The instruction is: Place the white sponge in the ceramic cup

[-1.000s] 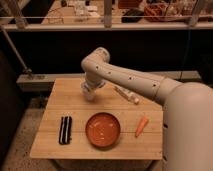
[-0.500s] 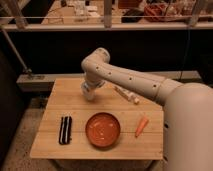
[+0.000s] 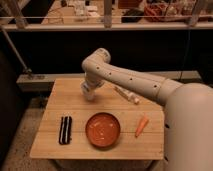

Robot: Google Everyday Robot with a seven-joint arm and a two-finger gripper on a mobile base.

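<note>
My gripper (image 3: 87, 93) hangs from the white arm (image 3: 131, 80) and sits well above the far left part of the wooden table (image 3: 52, 102). I cannot pick out the white sponge in this view; it may be hidden at the gripper. The ceramic cup does not show either; the arm and gripper may cover it.
An orange plate (image 3: 102, 129) lies at the front middle. A black ridged object (image 3: 65, 130) lies to its left and a small carrot (image 3: 142, 126) to its right. A long thin white stick-like object (image 3: 127, 95) lies behind the plate under the arm. A railing and dark wall stand behind the table.
</note>
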